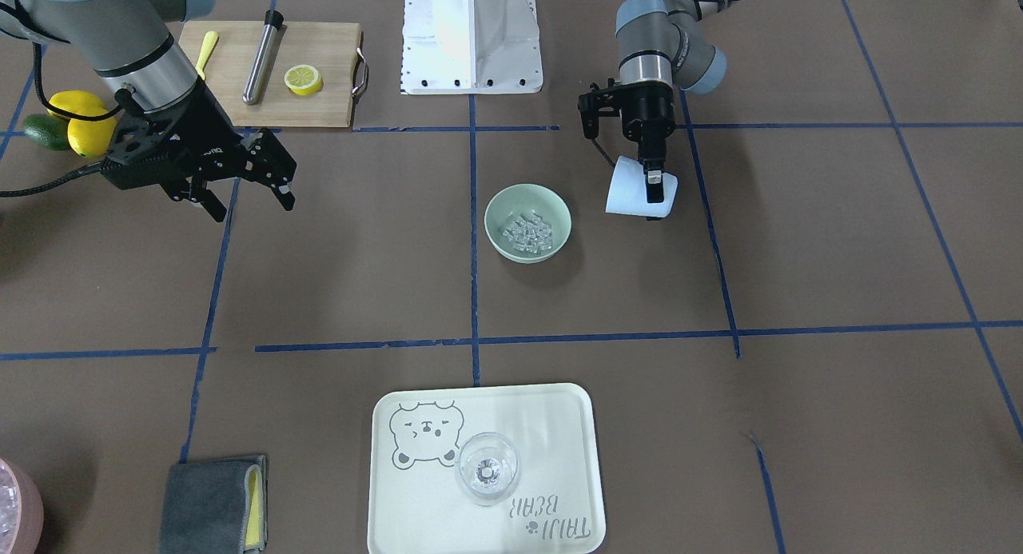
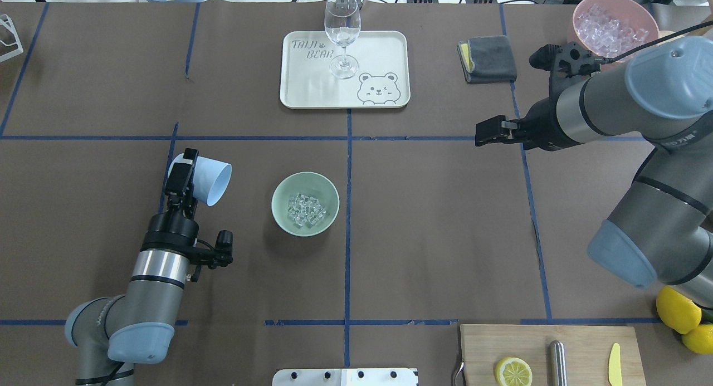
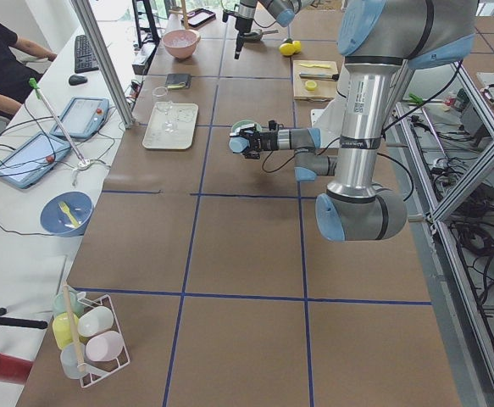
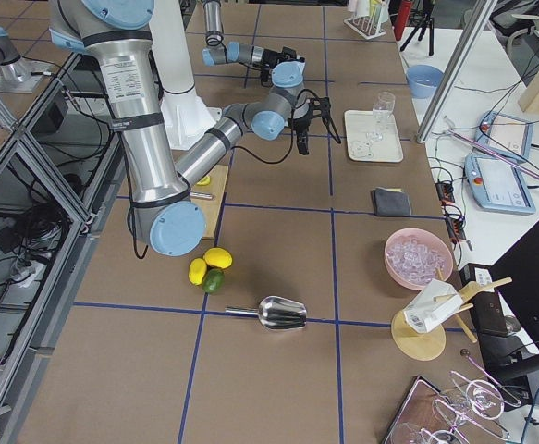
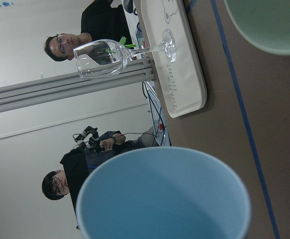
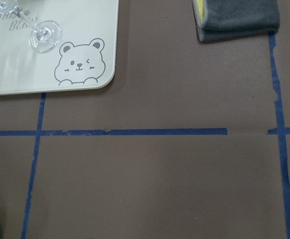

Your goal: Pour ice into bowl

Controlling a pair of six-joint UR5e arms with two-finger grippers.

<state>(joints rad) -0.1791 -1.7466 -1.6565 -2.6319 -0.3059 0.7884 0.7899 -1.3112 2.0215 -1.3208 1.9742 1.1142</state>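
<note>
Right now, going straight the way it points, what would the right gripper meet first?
Right gripper would probably meet bare table by the blue tape line, before the bear-print tray; depth unclear.

bowl [image 5: 269, 25]: cropped top-right; cup [image 5: 164, 199]: cropped below; pink tub [image 1: 30, 510]: cropped left

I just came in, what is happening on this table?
The left gripper holds a light blue cup, tipped on its side with its mouth toward the bowl. The cup looks empty and the ice lies in the bowl, so the pour seems done. The right gripper hangs open above the table, holding nothing.
</note>
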